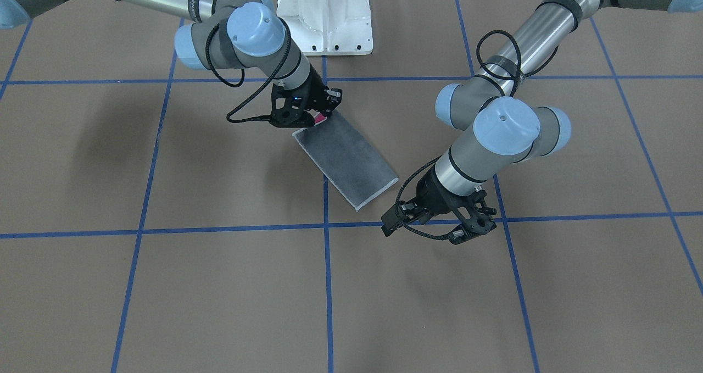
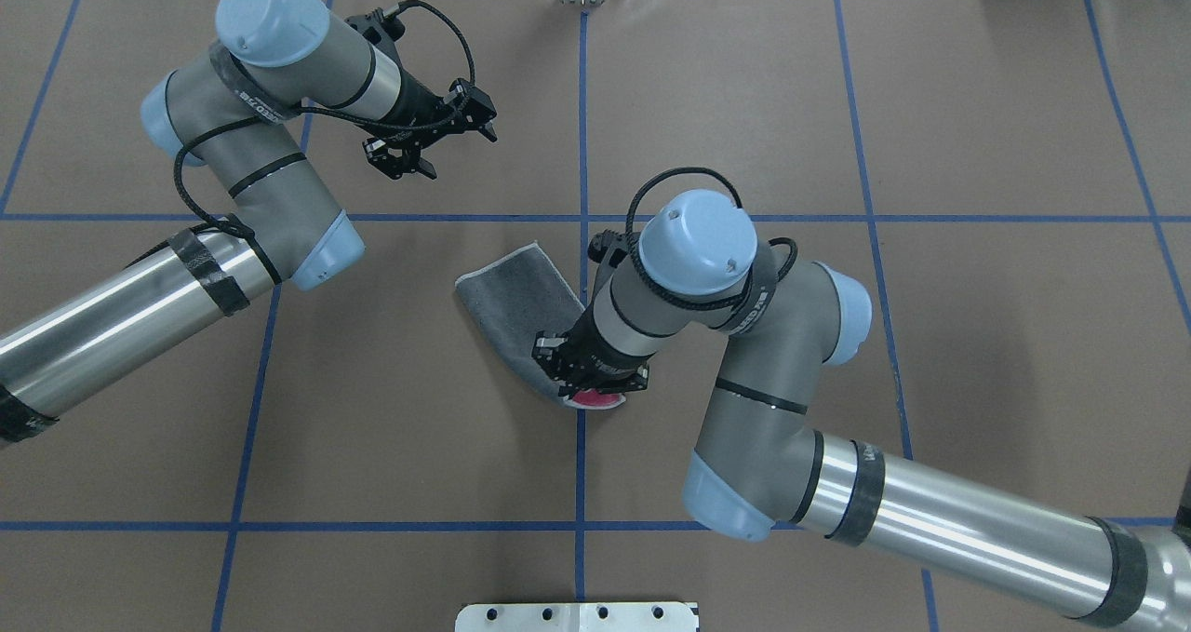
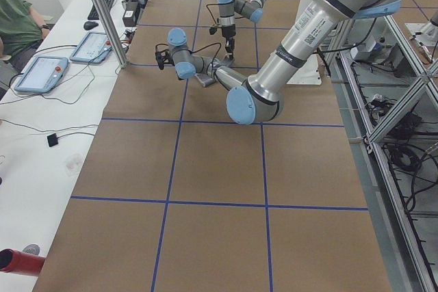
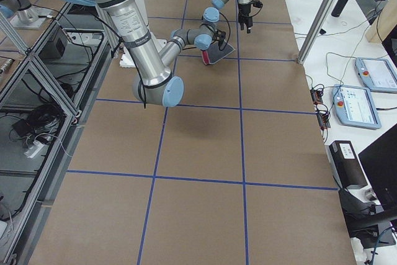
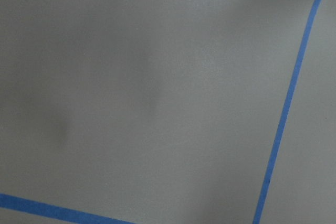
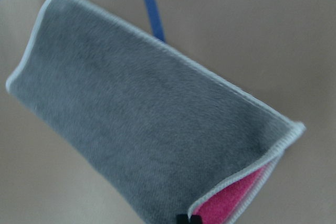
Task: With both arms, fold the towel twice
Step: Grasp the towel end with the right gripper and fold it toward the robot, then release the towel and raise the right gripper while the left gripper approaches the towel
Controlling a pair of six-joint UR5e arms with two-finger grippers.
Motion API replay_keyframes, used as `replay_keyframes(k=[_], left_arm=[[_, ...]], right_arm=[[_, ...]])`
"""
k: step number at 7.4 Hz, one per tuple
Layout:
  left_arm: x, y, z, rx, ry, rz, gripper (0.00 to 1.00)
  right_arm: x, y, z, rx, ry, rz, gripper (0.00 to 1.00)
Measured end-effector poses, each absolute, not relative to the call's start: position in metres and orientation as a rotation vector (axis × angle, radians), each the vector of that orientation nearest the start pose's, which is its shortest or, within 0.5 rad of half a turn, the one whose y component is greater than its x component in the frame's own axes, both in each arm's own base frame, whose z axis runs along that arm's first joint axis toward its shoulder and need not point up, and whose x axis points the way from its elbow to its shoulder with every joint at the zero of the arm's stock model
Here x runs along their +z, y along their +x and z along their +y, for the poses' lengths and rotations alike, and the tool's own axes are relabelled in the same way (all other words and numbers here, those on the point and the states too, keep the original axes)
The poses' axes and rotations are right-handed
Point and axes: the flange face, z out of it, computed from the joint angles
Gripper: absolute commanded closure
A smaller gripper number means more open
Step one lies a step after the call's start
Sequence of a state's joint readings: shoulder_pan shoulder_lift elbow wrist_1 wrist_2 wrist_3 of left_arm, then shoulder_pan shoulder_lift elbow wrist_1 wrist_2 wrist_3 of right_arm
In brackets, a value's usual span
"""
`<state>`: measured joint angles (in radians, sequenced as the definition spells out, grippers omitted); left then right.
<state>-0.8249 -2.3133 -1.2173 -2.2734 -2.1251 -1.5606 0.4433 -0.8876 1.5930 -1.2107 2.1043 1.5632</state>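
The towel (image 1: 346,156) lies near the table's middle as a long strip, grey face out, with a pale stitched border. It also shows in the overhead view (image 2: 507,292) and fills the right wrist view (image 6: 142,119). My right gripper (image 2: 591,385) is shut on the strip's end nearest the robot's base, where the pink inner face (image 6: 239,198) peeks out; that end is slightly raised. My left gripper (image 2: 409,153) hangs over bare table beyond the strip's far end, apart from it, and looks open and empty. It shows in the front view too (image 1: 467,233).
The white bolted pedestal (image 1: 324,16) stands at the robot's side of the table. Blue tape lines (image 5: 286,114) mark a grid on the brown table cover. A side desk with tablets (image 3: 41,73) and a seated person (image 3: 17,22) lies past the table's far edge.
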Motion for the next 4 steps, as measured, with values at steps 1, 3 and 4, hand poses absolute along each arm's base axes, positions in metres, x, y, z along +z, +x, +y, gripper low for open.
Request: replay_keyframes(k=[1,3,4], left_arm=[[0.278,0.461,-0.624,-0.421,-0.022,1.177,0.0],[0.282,0.457,-0.626,-0.42,-0.015,1.173,0.0],[0.286,0.457,-0.626,-0.417,-0.014,1.168,0.0]], right_arm=[[0.176,-0.605,-0.351,0.081,-0.226,-1.13,1.0],[0.155,-0.625,-0.336,0.072,-0.206,-1.142,0.0],[0.15,-0.63,-0.336,0.077,-0.204,-1.144,0.0]])
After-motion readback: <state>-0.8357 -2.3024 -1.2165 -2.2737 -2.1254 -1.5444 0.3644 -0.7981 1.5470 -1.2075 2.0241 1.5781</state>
